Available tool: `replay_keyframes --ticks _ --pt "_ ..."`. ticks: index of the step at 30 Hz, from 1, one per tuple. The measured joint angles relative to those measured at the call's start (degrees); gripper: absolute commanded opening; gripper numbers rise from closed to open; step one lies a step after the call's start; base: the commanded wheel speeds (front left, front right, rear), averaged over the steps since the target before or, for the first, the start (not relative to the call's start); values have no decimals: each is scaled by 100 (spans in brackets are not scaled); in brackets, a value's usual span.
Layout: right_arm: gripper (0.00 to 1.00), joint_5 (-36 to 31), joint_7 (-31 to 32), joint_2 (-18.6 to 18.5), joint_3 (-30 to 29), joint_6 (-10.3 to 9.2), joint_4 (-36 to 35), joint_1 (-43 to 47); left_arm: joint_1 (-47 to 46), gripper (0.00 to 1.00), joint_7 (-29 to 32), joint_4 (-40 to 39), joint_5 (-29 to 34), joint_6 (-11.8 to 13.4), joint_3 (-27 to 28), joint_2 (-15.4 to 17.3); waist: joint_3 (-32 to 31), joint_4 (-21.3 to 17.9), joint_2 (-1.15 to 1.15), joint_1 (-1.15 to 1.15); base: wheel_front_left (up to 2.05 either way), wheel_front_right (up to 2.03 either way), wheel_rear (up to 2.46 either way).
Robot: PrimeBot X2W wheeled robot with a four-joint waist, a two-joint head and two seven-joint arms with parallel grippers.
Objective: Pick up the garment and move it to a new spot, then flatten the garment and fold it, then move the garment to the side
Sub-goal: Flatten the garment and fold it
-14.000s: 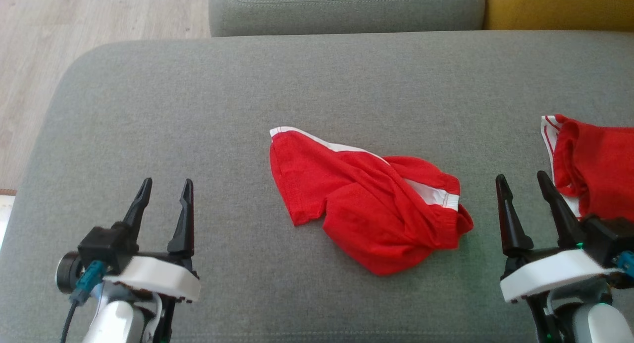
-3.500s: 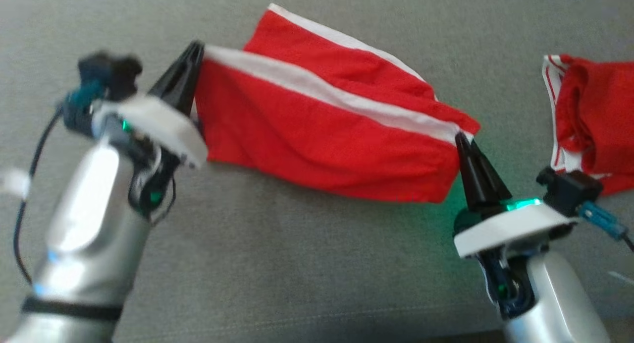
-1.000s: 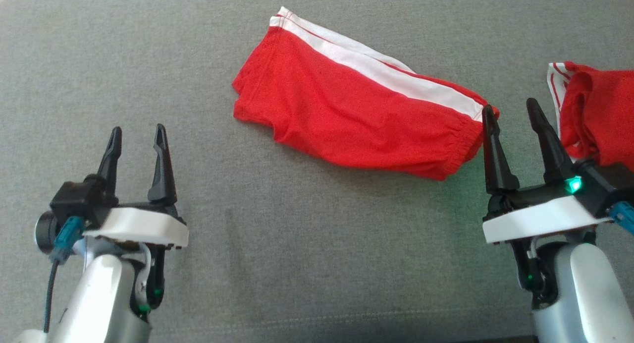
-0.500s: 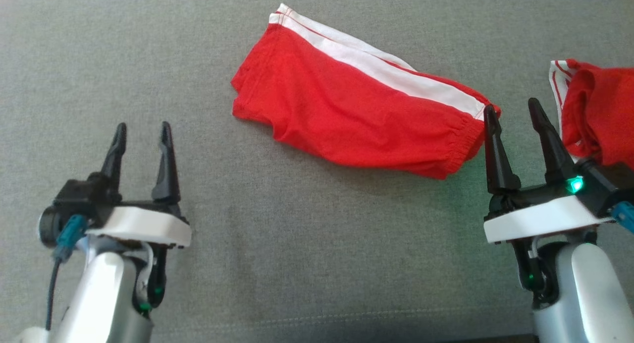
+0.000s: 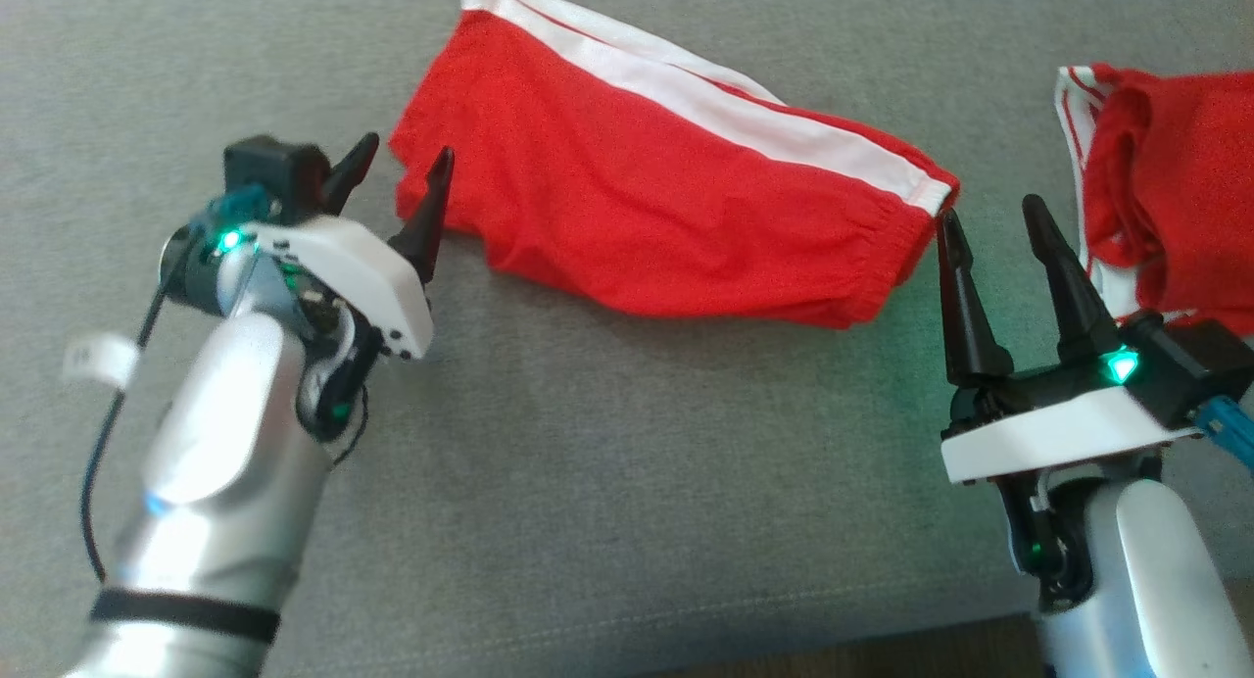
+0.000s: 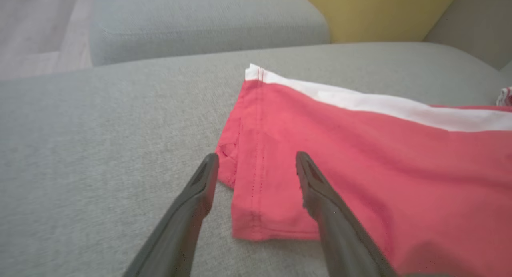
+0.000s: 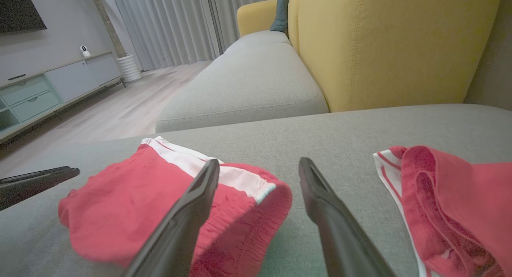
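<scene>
The garment (image 5: pixel 666 198), red shorts with a white side stripe, lies spread flat on the grey sofa seat (image 5: pixel 607 462). My left gripper (image 5: pixel 408 146) is open at the garment's left end. In the left wrist view its fingers (image 6: pixel 257 156) straddle the near left hem corner of the garment (image 6: pixel 360 161), just above the cloth. My right gripper (image 5: pixel 988 210) stands open just off the garment's elastic right end, with nothing between its fingers. In the right wrist view the garment (image 7: pixel 120 205) lies partly behind this gripper's (image 7: pixel 260 161) left finger.
A second crumpled red garment (image 5: pixel 1166 198) lies at the far right, close beside my right gripper. A yellow sofa back (image 7: pixel 392 45) and another grey cushion (image 7: pixel 248 85) stand beyond. The seat's front edge (image 5: pixel 784 639) runs along the bottom of the head view.
My left arm has swung forward and to the right, bringing its open fingers to the garment's left corner. The right gripper has moved a little. The head camera has shifted a little.
</scene>
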Motion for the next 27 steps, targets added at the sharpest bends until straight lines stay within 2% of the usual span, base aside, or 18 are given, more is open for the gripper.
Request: replay_keyframes --ticks 5,10,11,12,13,16,21,27 --pt "100 74 -36 1 36 0 67 -1 -532 100 475 879 -118 -105 -200 176 115 -189 0 0 0 0 0" --pt "100 98 -58 1 53 0 91 -2 -973 100 884 1410 -268 -130 -431 247 168 -286 0 0 0 0 0" --pt "100 98 -59 0 51 0 91 -3 -1056 70 932 1469 -288 -153 -489 252 174 -292 0 0 0 0 0" --pt "100 98 -59 1 52 0 94 -3 -1124 25 932 1525 -287 -153 -581 261 179 -296 0 0 0 0 0" --pt "100 100 -59 1 53 0 97 -4 -1158 0 939 1548 -292 -154 -644 269 183 -296 0 0 0 0 0" --pt "100 146 -60 1 51 0 101 -7 -1214 0 945 1572 -381 -159 -826 267 199 -284 0 0 0 0 0" --pt "100 146 -60 1 47 0 151 -26 -1179 0 645 1648 -527 -149 -805 275 164 -253 0 0 0 0 0" --pt "100 148 -58 1 7 0 197 -14 -597 0 261 1311 -644 52 -722 327 44 -145 0 0 0 0 0"
